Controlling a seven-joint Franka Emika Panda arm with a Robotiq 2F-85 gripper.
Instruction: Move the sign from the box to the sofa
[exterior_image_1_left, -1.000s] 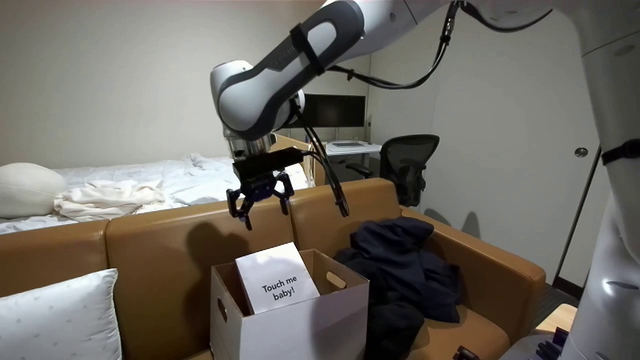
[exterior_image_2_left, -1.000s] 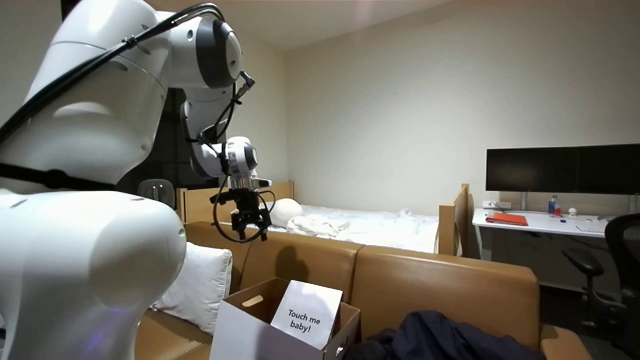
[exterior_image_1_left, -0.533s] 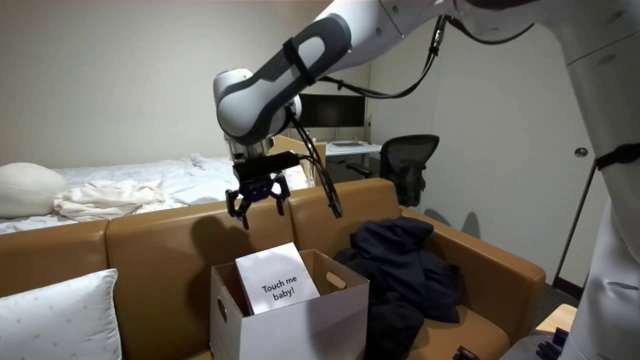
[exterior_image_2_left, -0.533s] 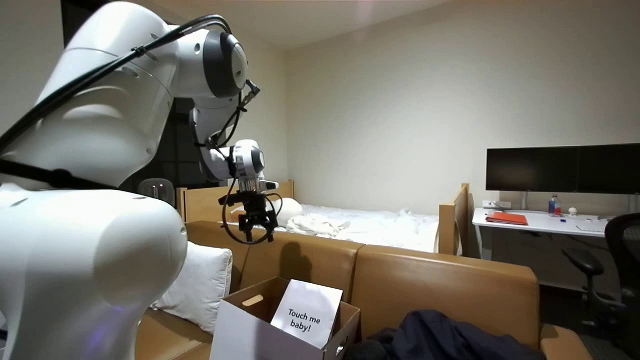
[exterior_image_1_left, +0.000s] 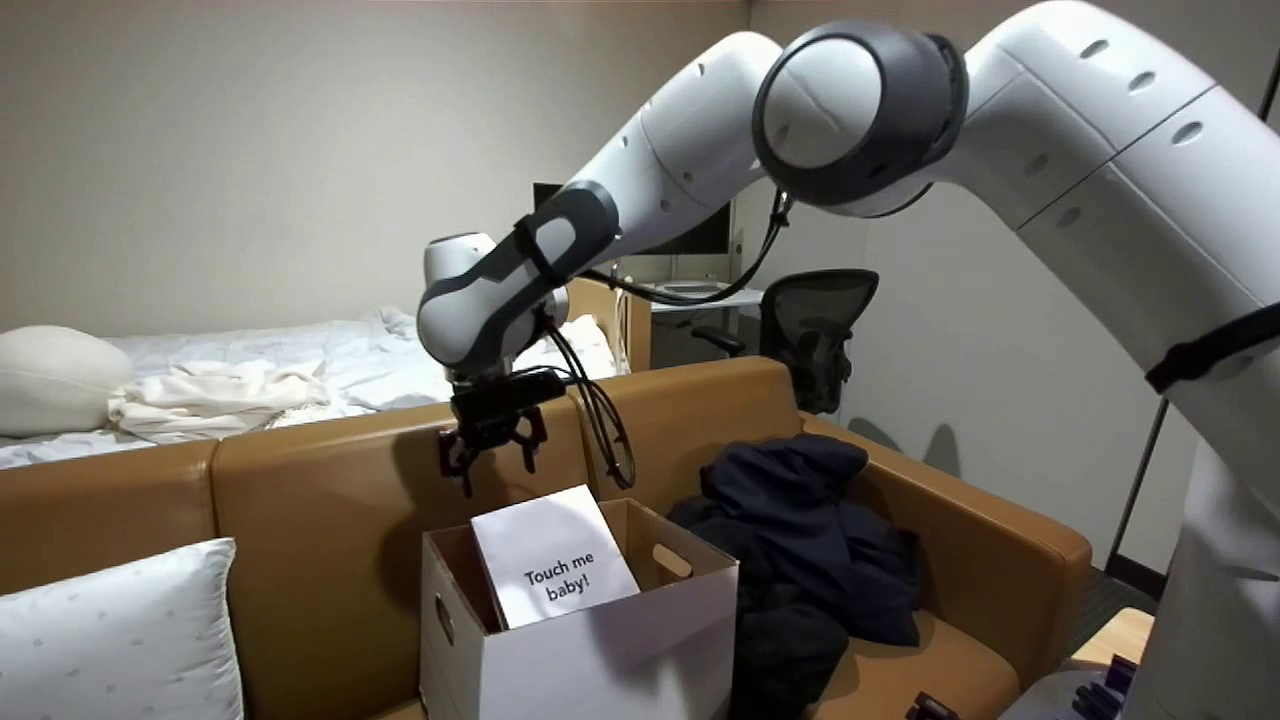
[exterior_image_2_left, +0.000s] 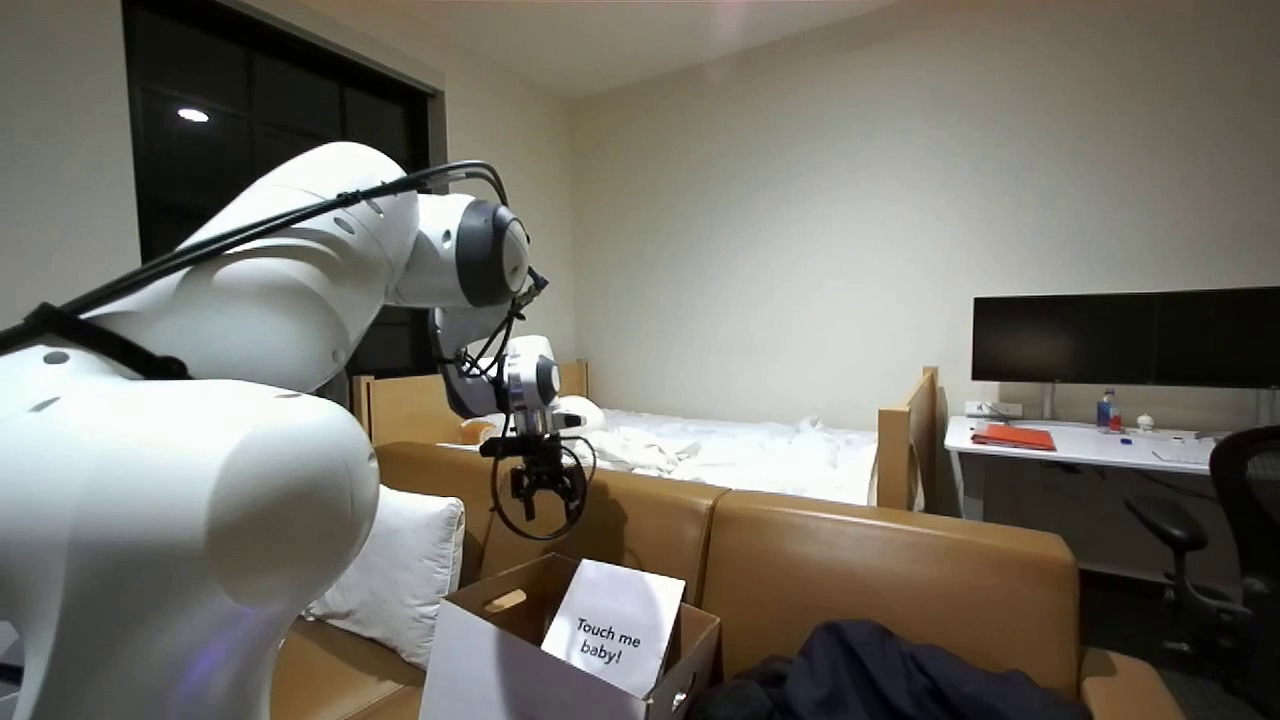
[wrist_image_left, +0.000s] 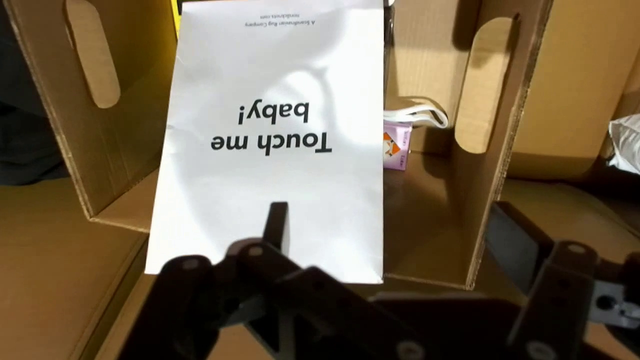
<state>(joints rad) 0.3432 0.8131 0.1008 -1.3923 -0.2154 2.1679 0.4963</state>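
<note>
Wrist view: gripper (wrist_image_left: 388, 227) is hanging, jaws apart; they're showing over sign (wrist_image_left: 270, 190) and box (wrist_image_left: 508, 150) rim, so lowering off-centre is likely risking a snag.

Both exterior views face the boxy tan-brown sofa (exterior_image_1_left: 320, 510) across the whitish cardboard box (exterior_image_1_left: 600, 665); the glossy white robot arm (exterior_image_1_left: 860, 105) stands at right in an exterior view, while its rounded white shoulder (exterior_image_2_left: 180, 540) looms close at left in an exterior view. The wrist view looks down into the box from near above, the flat white printed sign (wrist_image_left: 280, 185) upside down.
</note>
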